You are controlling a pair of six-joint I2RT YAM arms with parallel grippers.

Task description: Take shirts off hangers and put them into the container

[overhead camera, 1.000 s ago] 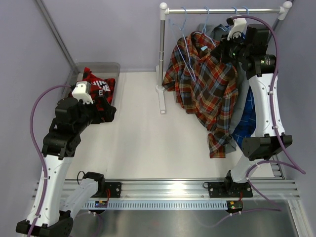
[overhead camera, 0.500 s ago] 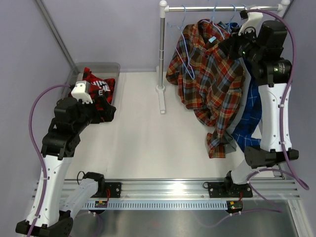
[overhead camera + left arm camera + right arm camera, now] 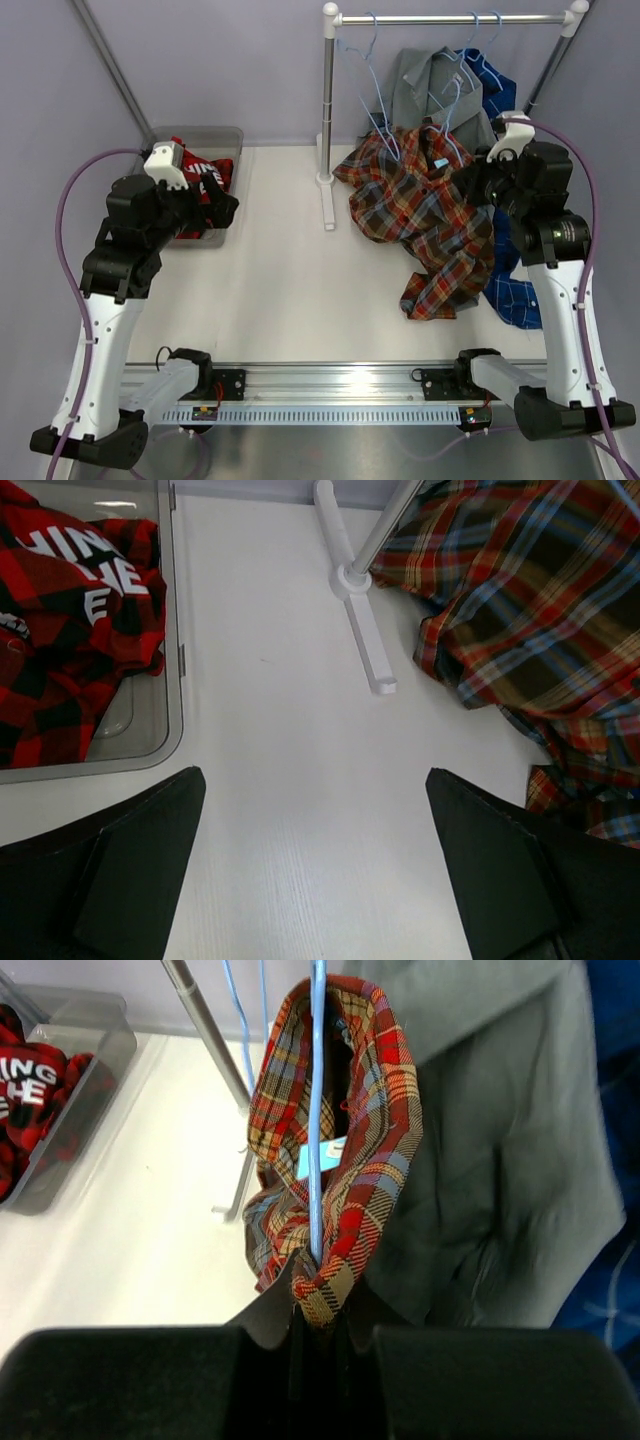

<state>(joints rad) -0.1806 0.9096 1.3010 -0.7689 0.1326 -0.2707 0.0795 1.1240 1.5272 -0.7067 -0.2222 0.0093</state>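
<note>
My right gripper [image 3: 468, 182] is shut on the collar of the orange-red-blue plaid shirt [image 3: 425, 220], together with the light-blue hanger [image 3: 317, 1110] wire inside it. That shirt sags from the grip onto the table. In the right wrist view the jaws [image 3: 320, 1305] pinch the collar fold and the wire. A grey shirt [image 3: 425, 75] and a blue plaid shirt [image 3: 495, 85] hang on the rail behind. The red-black shirt [image 3: 200, 178] lies in the container [image 3: 195, 135] at the back left. My left gripper [image 3: 225, 210] hovers open and empty beside the container's near right corner [image 3: 172, 680].
The white rack post [image 3: 328, 100] and its foot [image 3: 365, 645] stand between the container and the shirts. An empty light-blue hanger [image 3: 372, 70] hangs from the rail [image 3: 450, 18]. The blue plaid shirt's tail [image 3: 515, 295] trails by the right arm.
My right arm has come down and forward from the rail, drawing the plaid shirt and its hanger off the rail. The left arm rose slightly toward the container, still open.
</note>
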